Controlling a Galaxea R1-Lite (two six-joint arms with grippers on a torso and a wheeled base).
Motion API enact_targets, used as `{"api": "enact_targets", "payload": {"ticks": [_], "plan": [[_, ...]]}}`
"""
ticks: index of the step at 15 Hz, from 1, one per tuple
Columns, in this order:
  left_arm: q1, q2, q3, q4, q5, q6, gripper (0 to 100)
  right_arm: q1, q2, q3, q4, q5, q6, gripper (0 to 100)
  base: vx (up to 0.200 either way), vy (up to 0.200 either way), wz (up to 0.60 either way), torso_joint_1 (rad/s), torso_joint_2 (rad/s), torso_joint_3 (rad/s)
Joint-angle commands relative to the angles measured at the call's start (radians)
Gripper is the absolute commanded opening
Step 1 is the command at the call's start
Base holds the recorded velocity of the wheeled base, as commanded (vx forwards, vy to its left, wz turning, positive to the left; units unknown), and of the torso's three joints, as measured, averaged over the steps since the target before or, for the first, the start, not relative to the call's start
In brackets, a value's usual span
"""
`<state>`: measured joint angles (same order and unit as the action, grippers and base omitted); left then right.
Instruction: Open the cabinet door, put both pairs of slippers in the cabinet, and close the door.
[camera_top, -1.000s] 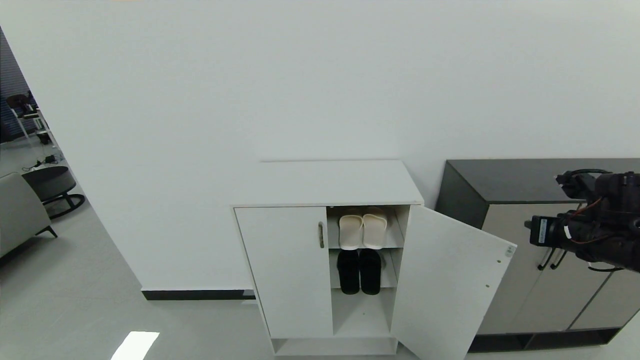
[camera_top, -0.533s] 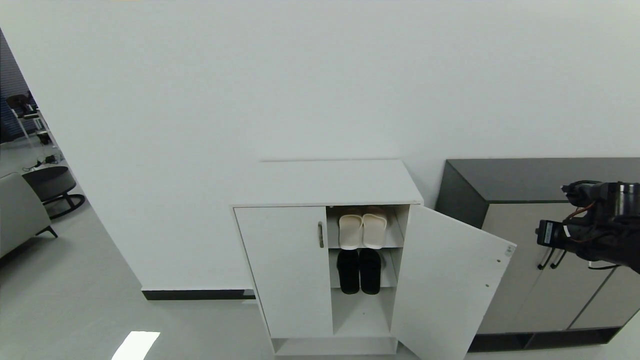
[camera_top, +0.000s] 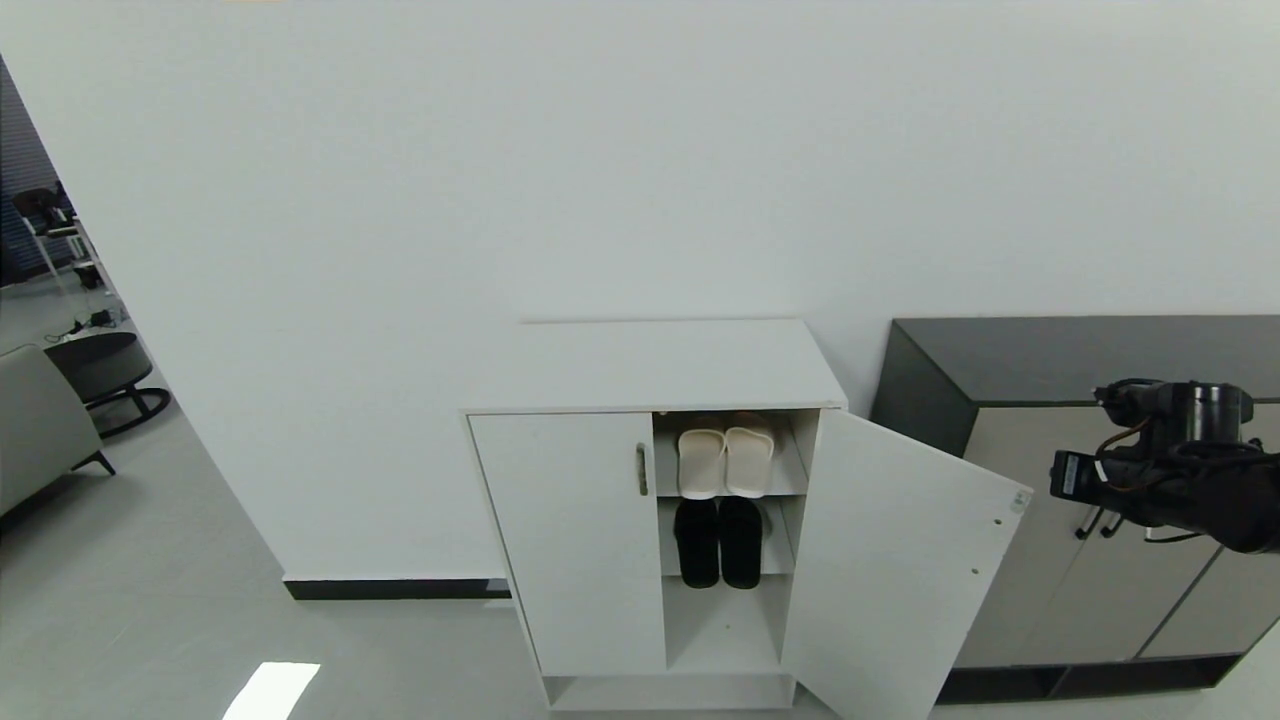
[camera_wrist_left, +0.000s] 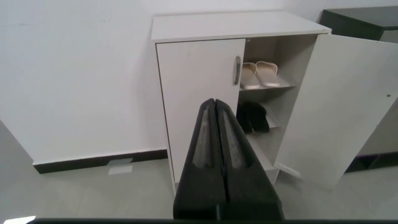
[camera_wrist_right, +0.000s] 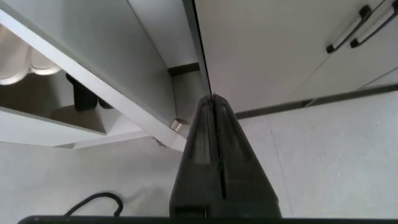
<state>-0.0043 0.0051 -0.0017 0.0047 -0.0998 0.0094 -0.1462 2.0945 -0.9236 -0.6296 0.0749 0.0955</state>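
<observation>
Right wrist view has the right jaws pressed together, near the upright free edge of the open door. Its outer face turns toward the right arm, the nearer one. Left jaws are together too. White slippers and black slippers sit shelved in the cabinet.

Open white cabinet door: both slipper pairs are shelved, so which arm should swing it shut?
Right, probably. The right gripper, shut, sits by the free edge of the open white cabinet door, placed to push it closed. The left gripper hangs farther off, facing the closed left door.
</observation>
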Motion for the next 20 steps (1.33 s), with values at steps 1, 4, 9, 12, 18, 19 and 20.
{"api": "enact_targets", "payload": {"ticks": [1, 4, 9, 12, 18, 19, 20], "plan": [[0.0, -0.001, 0.0, 0.0, 0.0, 0.0, 0, 0.002, 0.033, -0.021, 0.001, 0.0, 0.0, 0, 0.0, 0.0, 0.0, 0.0, 0.0, 0.0], [0.0, -0.001, 0.0, -0.002, 0.0, 0.0, 0, 0.007, 0.072, -0.05, 0.001, 0.0, 0.0, 0, 0.0, 0.0, 0.0, 0.0, 0.0, 0.0], [0.0, -0.001, 0.0, -0.002, 0.0, 0.0, 0, 0.017, 0.119, -0.09, 0.001, 0.0, 0.001, 0, 0.0, 0.0, 0.0, 0.0, 0.0, 0.0], [0.0, -0.001, 0.0, 0.0, 0.0, 0.0, 0, 0.04, 0.122, -0.093, 0.001, 0.0, 0.003, 0, 0.0, 0.0, 0.0, 0.0, 0.0, 0.0], [0.0, -0.001, 0.0, 0.0, 0.0, 0.0, 0, 0.287, -0.162, 0.203, -0.001, -0.003, 0.012, 0, 0.0, 0.0, 0.0, 0.0, 0.0, 0.0], [0.0, -0.001, 0.0, -0.002, 0.0, 0.0, 0, 0.336, -0.211, 0.226, 0.002, -0.004, 0.012, 0, 0.0, 0.0, 0.0, 0.0, 0.0, 0.0], [0.0, -0.001, 0.0, -0.002, 0.0, 0.0, 0, 0.358, -0.231, 0.236, 0.002, -0.004, 0.013, 0, 0.0, 0.0, 0.0, 0.0, 0.0, 0.0]]}}
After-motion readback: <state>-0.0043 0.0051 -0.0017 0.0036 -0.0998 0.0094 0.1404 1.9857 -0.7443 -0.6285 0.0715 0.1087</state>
